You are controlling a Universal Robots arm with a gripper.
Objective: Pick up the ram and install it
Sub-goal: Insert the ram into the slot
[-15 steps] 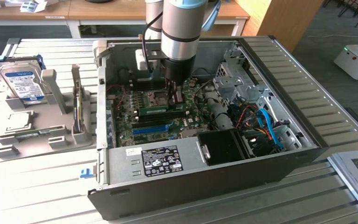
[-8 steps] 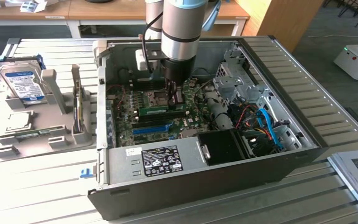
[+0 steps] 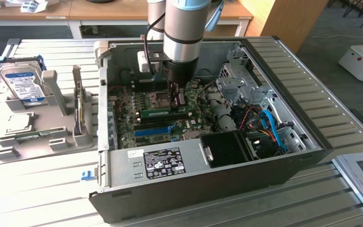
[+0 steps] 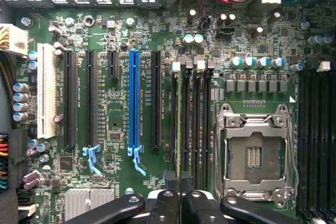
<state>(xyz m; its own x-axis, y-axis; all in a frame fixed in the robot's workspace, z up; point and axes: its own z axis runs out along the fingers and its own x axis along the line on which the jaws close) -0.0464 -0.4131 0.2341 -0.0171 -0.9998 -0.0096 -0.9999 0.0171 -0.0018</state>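
The ram (image 3: 155, 112) is a thin green stick lying low over the motherboard inside the open PC case (image 3: 307, 142). In the wrist view the ram (image 4: 179, 129) is seen edge-on, lined up along one of the black memory slots (image 4: 192, 124) beside the CPU socket (image 4: 255, 153). My gripper (image 3: 181, 101) reaches down into the case from above. The gripper (image 4: 180, 203) is shut on the ram, its black fingers (image 4: 164, 205) pressed against both faces. Whether the stick sits fully in the slot I cannot tell.
A long blue slot (image 4: 134, 98) and a white slot (image 4: 46, 90) run parallel to the memory slots. A black fan shroud (image 3: 229, 149) and the power supply (image 3: 162, 161) fill the case's near side. A grey holder (image 3: 55, 118) with a silver hard drive (image 3: 22, 82) stands at the exterior view's left.
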